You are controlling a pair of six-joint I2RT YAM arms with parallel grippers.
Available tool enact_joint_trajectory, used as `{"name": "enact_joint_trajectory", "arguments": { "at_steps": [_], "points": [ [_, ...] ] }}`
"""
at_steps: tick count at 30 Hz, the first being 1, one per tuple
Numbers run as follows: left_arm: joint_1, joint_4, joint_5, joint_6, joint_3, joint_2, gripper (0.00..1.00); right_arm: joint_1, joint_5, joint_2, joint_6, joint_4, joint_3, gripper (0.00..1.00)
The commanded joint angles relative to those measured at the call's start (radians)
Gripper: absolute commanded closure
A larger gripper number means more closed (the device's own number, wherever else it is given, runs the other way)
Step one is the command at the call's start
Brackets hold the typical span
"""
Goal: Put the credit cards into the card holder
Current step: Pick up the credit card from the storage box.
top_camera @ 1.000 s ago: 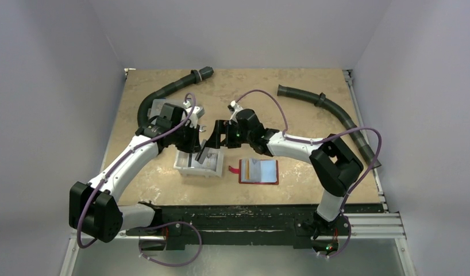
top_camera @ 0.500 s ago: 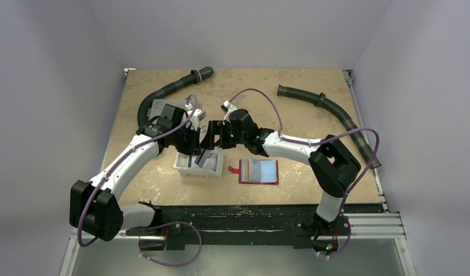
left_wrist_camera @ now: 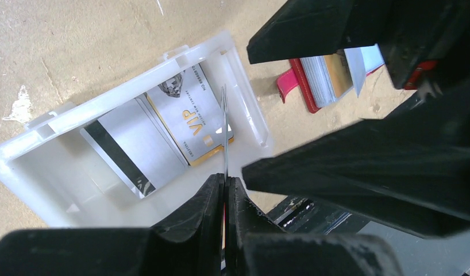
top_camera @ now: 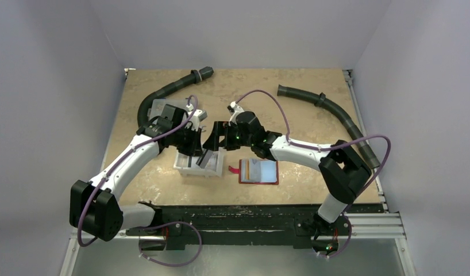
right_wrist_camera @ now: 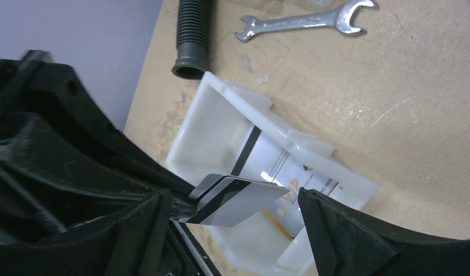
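My left gripper (left_wrist_camera: 226,181) is shut on the edge of a grey credit card (right_wrist_camera: 244,204) with a black stripe, holding it just above the white bin (top_camera: 181,165). In the left wrist view this card (left_wrist_camera: 224,132) shows edge-on. My right gripper (right_wrist_camera: 235,198) is open, one finger on each side of the held card and not touching it. Two more credit cards lie flat in the bin, a silver and gold VIP one (left_wrist_camera: 189,112) and a grey striped one (left_wrist_camera: 129,149). The red card holder (top_camera: 258,171) lies open to the right of the bin with a light blue card in it.
Two black corrugated hoses (top_camera: 164,92) (top_camera: 330,109) curve across the back of the table. A wrench (right_wrist_camera: 301,20) lies beyond the bin (right_wrist_camera: 221,92). A clear compartment box (top_camera: 161,107) sits behind my left arm. The table's front edge is near the bin.
My right gripper has moved up a little, so its fingers now flank the card held by my left gripper. The left arm has barely moved.
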Motion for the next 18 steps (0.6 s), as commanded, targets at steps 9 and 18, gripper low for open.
{"name": "enact_joint_trajectory", "arguments": {
  "at_steps": [9, 18],
  "points": [
    [-0.001, 0.001, 0.019, 0.010, 0.039, -0.025, 1.00, -0.005, -0.013, -0.021, -0.003, 0.055, -0.018, 0.09],
    [-0.001, 0.001, 0.016, 0.008, 0.043, -0.038, 1.00, -0.005, -0.019, 0.014, 0.003, 0.059, -0.017, 0.12]
  ]
}}
